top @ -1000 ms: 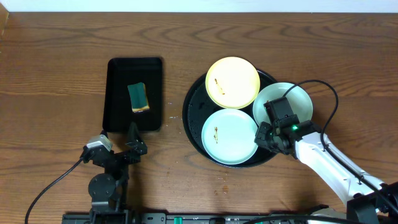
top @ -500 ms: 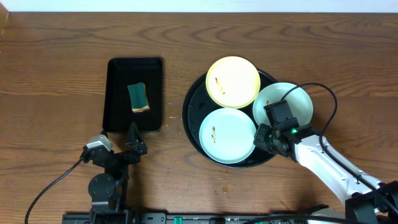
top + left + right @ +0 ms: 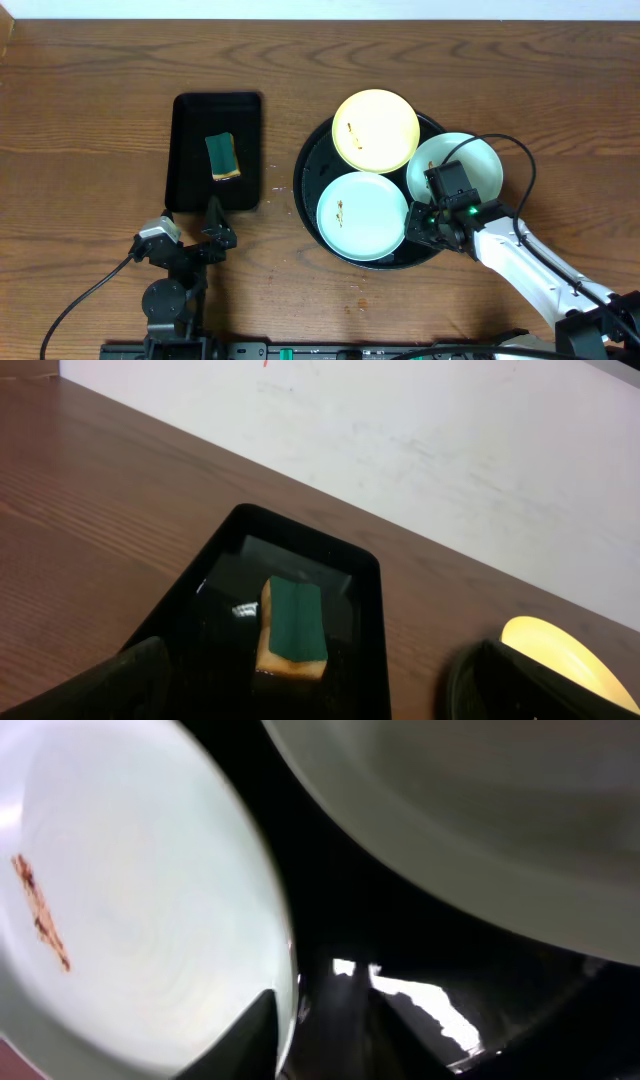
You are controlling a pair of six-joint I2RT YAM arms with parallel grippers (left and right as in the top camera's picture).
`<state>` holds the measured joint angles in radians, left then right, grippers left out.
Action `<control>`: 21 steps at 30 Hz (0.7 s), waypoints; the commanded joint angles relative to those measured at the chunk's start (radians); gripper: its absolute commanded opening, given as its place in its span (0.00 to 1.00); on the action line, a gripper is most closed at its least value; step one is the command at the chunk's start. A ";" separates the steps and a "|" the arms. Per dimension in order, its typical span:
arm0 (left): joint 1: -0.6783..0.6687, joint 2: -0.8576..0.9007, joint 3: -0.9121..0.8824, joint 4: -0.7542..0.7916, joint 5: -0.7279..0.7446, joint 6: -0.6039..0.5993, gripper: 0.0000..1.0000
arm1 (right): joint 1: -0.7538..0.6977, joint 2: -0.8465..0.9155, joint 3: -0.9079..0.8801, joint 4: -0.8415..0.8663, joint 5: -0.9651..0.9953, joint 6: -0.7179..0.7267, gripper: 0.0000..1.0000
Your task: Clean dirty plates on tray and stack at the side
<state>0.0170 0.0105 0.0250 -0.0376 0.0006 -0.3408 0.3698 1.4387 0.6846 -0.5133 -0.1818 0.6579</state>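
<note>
Right arm (image 3: pixel 455 187) covers the near half of the mint plate (image 3: pixel 485 155) at the tray's (image 3: pixel 303 175) right edge. Right gripper (image 3: pixel 414 224): fingertips lost in shadow, grip unclear. Left wrist view: yellow plate (image 3: pixel 560 645) half hidden behind a blurred finger (image 3: pixel 500 682).

A brown wooden surface (image 3: pixel 100 150) with a strong wavy grain fills nearly the whole overhead view, evenly lit with only a soft sheen. Along its far edge a plain white wall (image 3: pixel 450 450), faintly scuffed, meets the wood in a straight line, and it carries what may be a small red mark (image 3: pixel 265 363) at the top. A paler tan patch (image 3: pixel 4 40) sits at the far left corner of the overhead view, too cropped to identify.
</note>
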 commanded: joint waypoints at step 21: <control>0.004 -0.006 -0.021 -0.035 -0.012 -0.002 0.96 | 0.006 0.054 0.000 0.106 0.055 -0.027 0.17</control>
<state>0.0170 0.0105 0.0250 -0.0376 0.0006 -0.3408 0.3702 1.4853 0.6842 -0.4095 -0.1596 0.6350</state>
